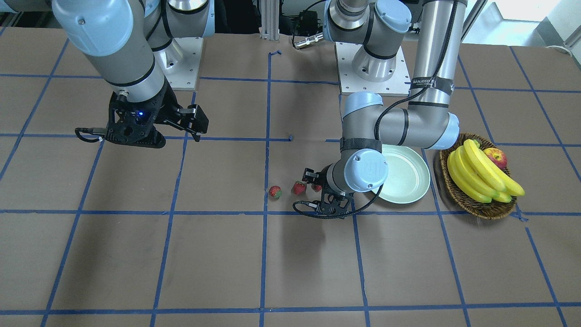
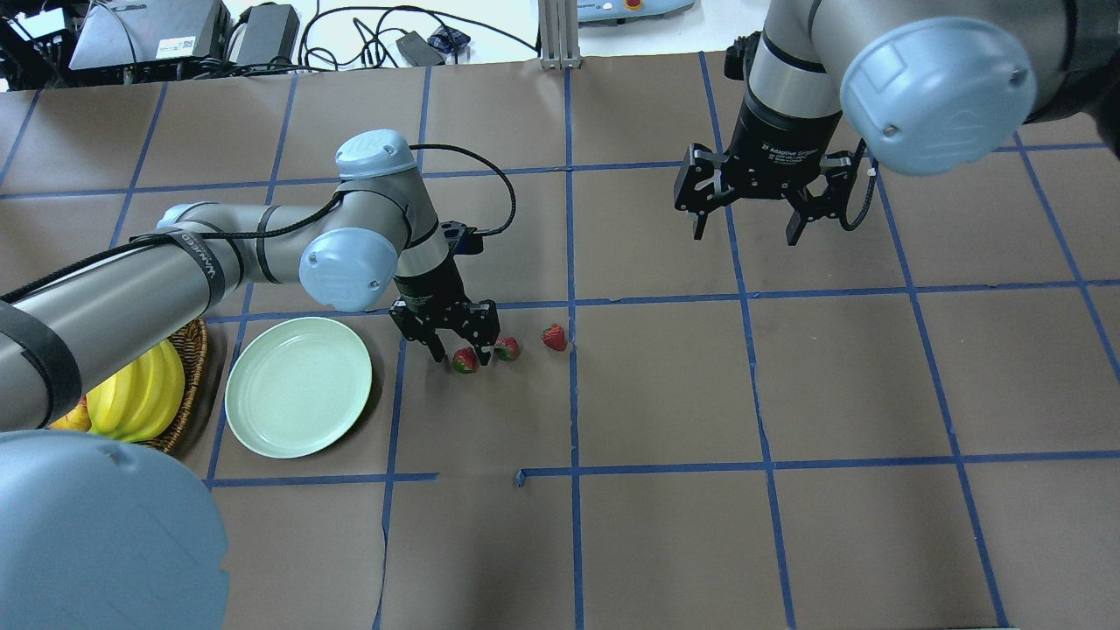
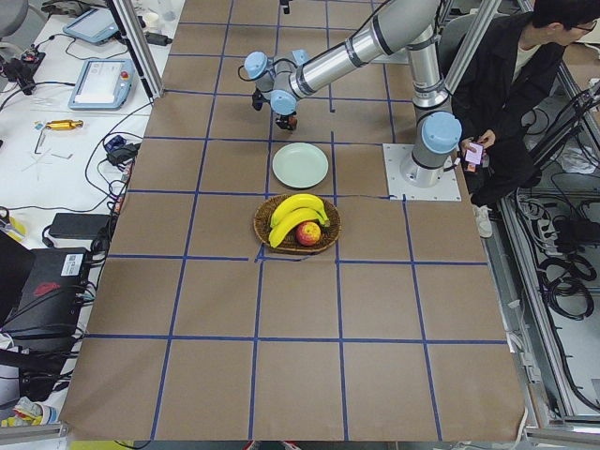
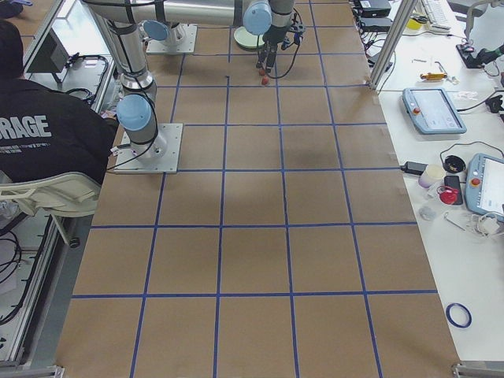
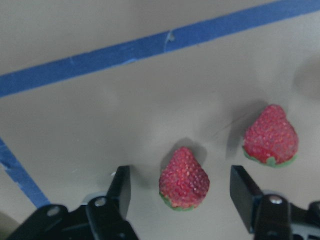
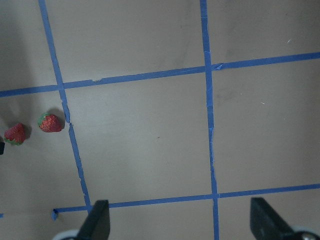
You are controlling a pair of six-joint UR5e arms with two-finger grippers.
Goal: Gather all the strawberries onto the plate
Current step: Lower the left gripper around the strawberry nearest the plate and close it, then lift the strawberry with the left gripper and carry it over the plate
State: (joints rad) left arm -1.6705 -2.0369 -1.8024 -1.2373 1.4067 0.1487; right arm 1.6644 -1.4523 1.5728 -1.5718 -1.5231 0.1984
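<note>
Clock directions are as in the overhead view.

Readable text: "WANJEED" on the strap point(image 1: 426, 82) round the left arm's tube. "Adaptive Gripper" in white on the black body of the right gripper point(image 2: 746, 232). "RAGE" on the back of the black top of a person point(image 4: 39, 130) seated by the robot base.

Left gripper point(image 2: 461, 356): down at table level, jaws apart, straddling the first strawberry point(image 5: 183, 178). The wrist view shows a gap on both sides of it, so there's no contact and nothing is held.

Second strawberry point(image 2: 507, 349): just outside the 3 o'clock finger, apart from it. Third strawberry point(image 2: 554, 337): further out at 2–3 o'clock, just beside a blue tape line point(image 2: 573, 376). All three lie on the brown table paper point(image 2: 665, 542), outside the plate.

Plate point(image 2: 298, 399): near the left gripper at 8–9 o'clock, with one tape line between them. Wicker basket point(image 2: 188, 385): just beside the plate at 9 o'clock, can't tell whether they touch. It holds bananas point(image 1: 476, 175) and an apple point(image 1: 496, 157).

In the way: in the front-facing view the left wrist joint covers the plate's left rim and part of the first strawberry. In the overhead view the left forearm overlaps the basket.

Right gripper: above the table at 2 o'clock, well apart from the fruit, jaws wide open, carrying nothing. Its wrist camera catches two strawberries at the frame's 9 o'clock edge.

Teach pendants point(image 4: 431, 110) sit on the side bench.
</note>
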